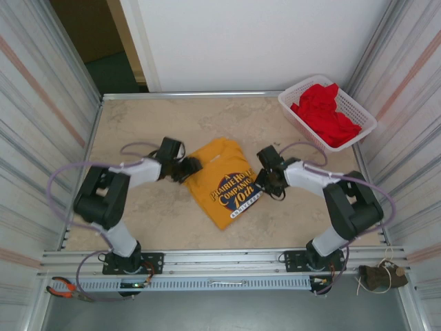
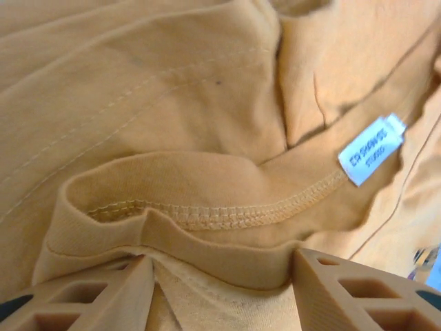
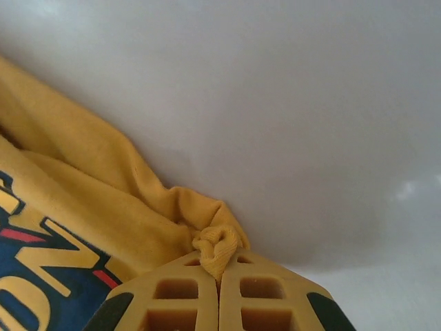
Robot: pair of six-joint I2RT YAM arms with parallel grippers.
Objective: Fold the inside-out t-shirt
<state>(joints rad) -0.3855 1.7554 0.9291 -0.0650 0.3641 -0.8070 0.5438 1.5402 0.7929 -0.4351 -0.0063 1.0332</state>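
t-shirt (image 2: 172,103) label (image 2: 371,148) (left wrist), right gripper (image 3: 219,272) pinching

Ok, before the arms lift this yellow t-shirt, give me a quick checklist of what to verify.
1. Right gripper shut on the t-shirt edge: ok.
2. Left gripper closed on the collar: not ok, jaws apart around it.
3. Flat t-shirt: not ok, rumpled.
4. Red garment inside its white basket, apart from the t-shirt: ok.
5. Single layer in the right pinch: cannot tell.
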